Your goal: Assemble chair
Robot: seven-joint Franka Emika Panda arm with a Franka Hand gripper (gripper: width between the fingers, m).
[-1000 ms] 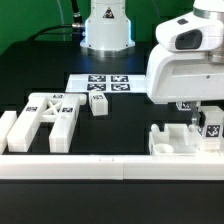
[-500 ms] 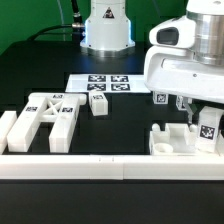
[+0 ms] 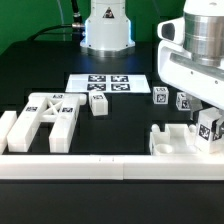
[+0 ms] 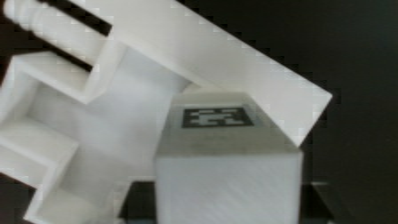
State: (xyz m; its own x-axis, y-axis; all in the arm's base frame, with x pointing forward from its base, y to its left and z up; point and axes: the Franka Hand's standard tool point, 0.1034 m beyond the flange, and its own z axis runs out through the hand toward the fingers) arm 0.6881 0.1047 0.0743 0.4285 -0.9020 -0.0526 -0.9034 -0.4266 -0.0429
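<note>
The arm's bulky white wrist hides most of the gripper (image 3: 207, 124) in the exterior view; in the wrist view the fingers show only as dark slivers either side of the tagged block (image 4: 222, 165). The block sits clamped between them, jaws narrow, its long axis running along the fingers, its tag face turned to the wrist camera. Beyond the fingertips lies the slotted chair panel (image 4: 196, 60), partly cut off; whether block and panel touch cannot be told. The arm reaches down from above, wrist slightly tilted; the X-braced frame (image 3: 48, 115) lies well apart from the fingers.
</note>
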